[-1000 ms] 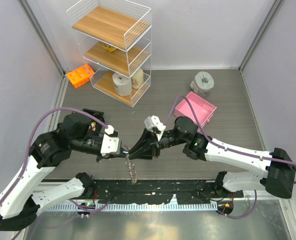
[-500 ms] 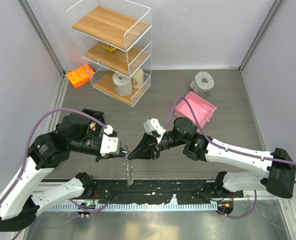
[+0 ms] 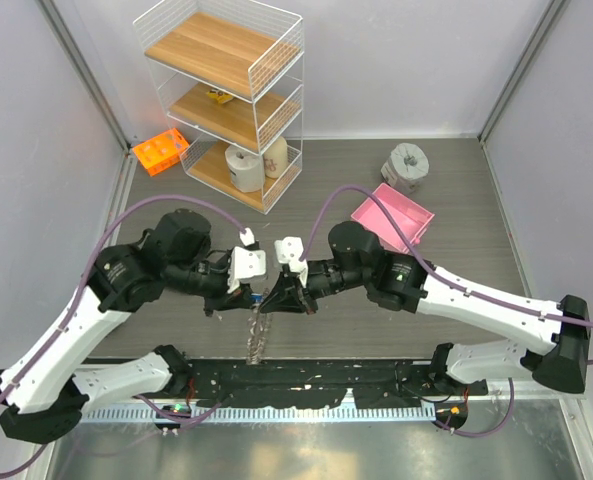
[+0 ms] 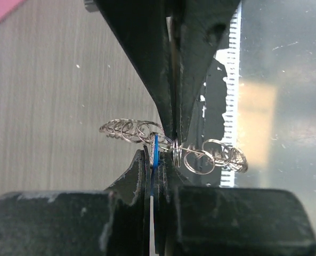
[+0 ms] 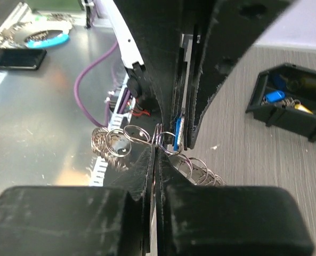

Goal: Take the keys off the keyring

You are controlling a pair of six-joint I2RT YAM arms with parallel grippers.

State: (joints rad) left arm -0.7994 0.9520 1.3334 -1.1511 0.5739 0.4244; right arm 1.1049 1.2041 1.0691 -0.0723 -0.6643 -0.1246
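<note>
The two arms are meeting tip to tip over the near middle of the table (image 3: 496,250), and the keyring (image 3: 258,338) is hanging between them, sagging from the pinch toward 6 o'clock in the top view. The left gripper (image 4: 154,158) is pressing its fingers narrow on the blue-headed key (image 4: 154,148), which is showing edge-on in the left wrist view with its long axis running 12 to 6 o'clock. The right gripper (image 5: 155,154) is coming in from the opposite side with its fingers almost together, apparently nipping a wire loop of the ring just at 3 o'clock of the blue head in the left wrist view. The ring's wire coils (image 4: 220,158) are fanning out along a line from 9 to 3 o'clock on both sides of that pinch. Both grips are sitting nearly touching, so the coming move is likely turning on sliding the blue key along the wire, away from the right fingers; which way the ring's split is facing cannot be told.
</note>
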